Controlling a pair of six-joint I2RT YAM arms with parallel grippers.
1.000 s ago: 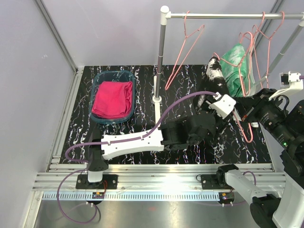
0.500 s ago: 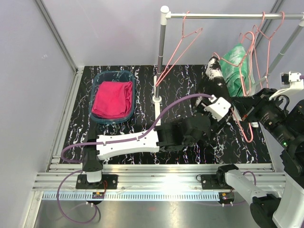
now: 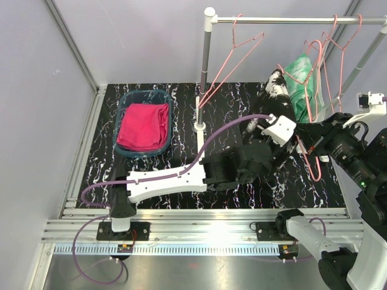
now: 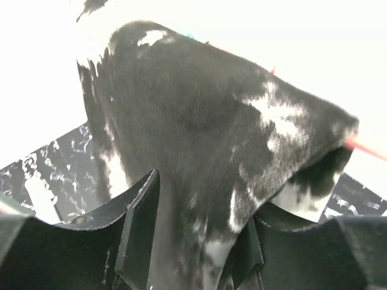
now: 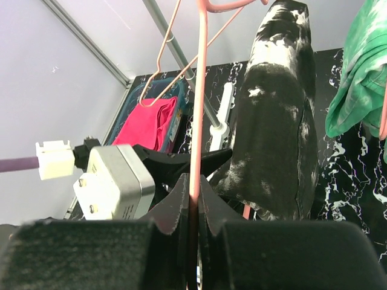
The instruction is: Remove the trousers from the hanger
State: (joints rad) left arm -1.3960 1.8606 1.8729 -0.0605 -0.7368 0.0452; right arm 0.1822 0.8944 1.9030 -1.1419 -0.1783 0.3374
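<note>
Your left gripper [image 4: 193, 241] is closing on the black trousers [image 4: 205, 133], which hang on the hanger [image 5: 198, 90]. Your right gripper [image 5: 192, 202] squeezes that hanger's wire. You are at the pulling-off step. Next, I think, pull the cloth down and away while you hold the hanger firm.

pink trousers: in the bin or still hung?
In the bin: the pink trousers lie folded inside the blue bin, with no hanger on them.
</note>
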